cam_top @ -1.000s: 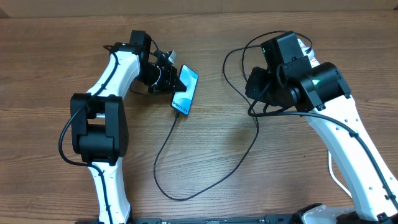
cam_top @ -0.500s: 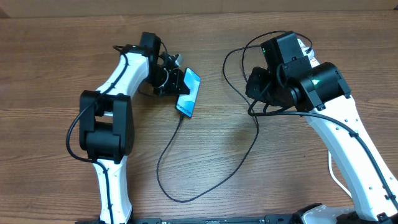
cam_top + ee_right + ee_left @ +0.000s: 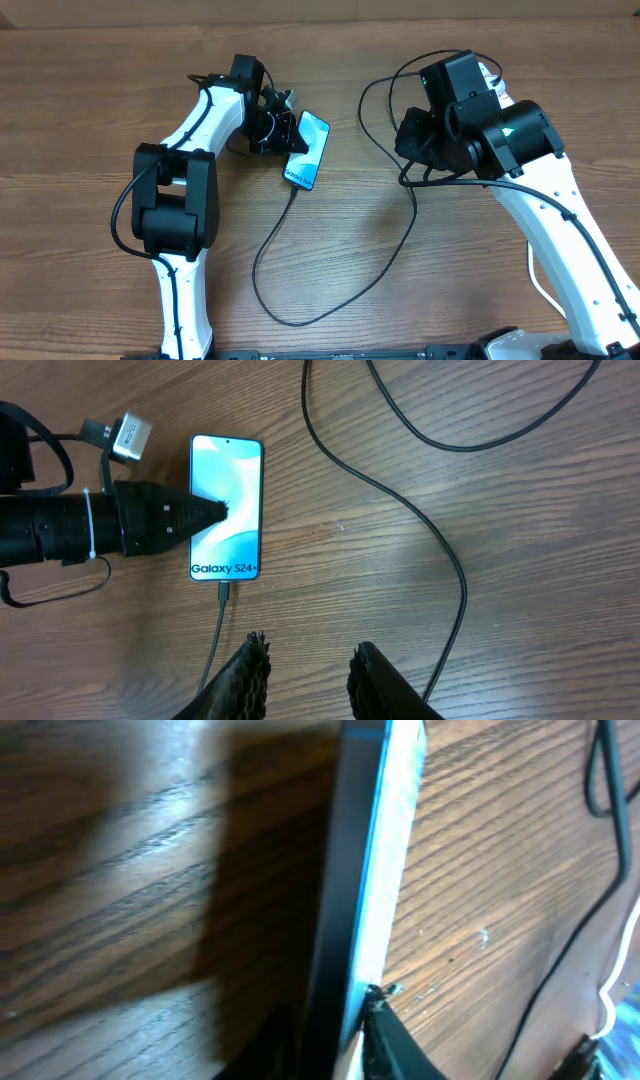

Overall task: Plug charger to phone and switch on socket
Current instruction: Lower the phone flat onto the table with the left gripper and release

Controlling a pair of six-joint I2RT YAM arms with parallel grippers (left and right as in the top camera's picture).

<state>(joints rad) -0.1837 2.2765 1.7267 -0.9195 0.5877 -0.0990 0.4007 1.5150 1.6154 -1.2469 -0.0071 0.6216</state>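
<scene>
Brown wood-grain surface [image 3: 90, 80] fills every view. Largest on it are the two white-and-black arms: the left arm [image 3: 170, 200] reaches to upper centre of the overhead frame, and the right arm [image 3: 510, 140] is folded at upper right. The phone [image 3: 307, 152] lies between them, screen lit. Over the last second it has been carried slightly rightward and now sits flatter. The charger [image 3: 219, 622] runs out of the phone's bottom edge, its tip apparently seated, then loops down and back up toward the right arm. The left claw [image 3: 216, 511] is opening around the phone's left edge, one finger on each face. The right claw [image 3: 311, 647] stands apart, holding nothing. Plugging looks done and the phone is being set down. The socket, which I cannot make out, probably comes next.
</scene>
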